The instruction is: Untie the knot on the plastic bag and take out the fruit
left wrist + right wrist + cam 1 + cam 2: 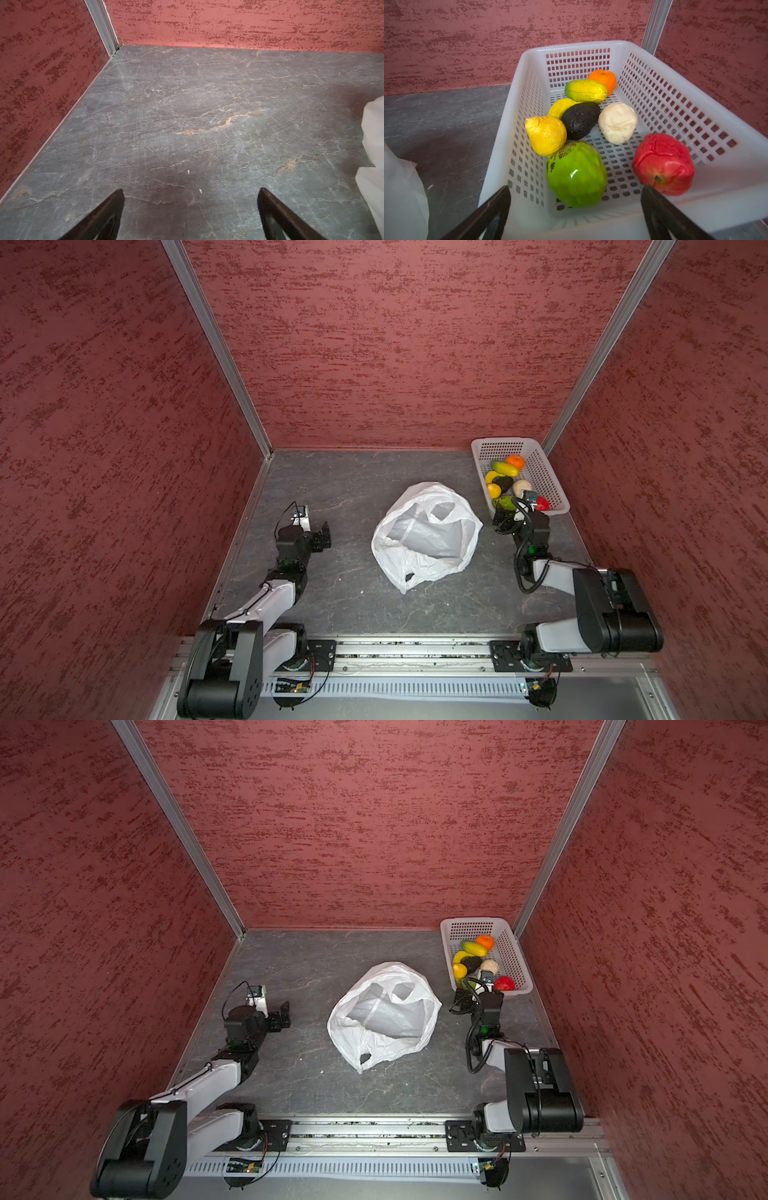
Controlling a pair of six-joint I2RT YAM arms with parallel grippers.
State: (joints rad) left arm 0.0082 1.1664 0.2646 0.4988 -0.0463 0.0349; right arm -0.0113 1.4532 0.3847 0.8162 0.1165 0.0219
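Note:
The white plastic bag (428, 535) (386, 1019) lies crumpled mid-table with its mouth gaping and handles loose; no knot shows. The fruit sits in the white perforated basket (571, 44) at the back right: green apple (576, 174), red apple (663, 164), lemon (547, 135), avocado (580, 120), pale round one (617, 122), mango (585, 90), orange (604, 79). My right gripper (575, 189) (505, 520) hangs open over the basket's near end, holding nothing. My left gripper (191, 191) (323, 537) stands open over bare table, left of the bag.
Red textured walls close in the table (187, 104) on three sides. The basket (505, 442) sits in the back right corner against the wall. The bag's edge (374, 135) shows beside the left gripper. The arms' rail runs along the front edge.

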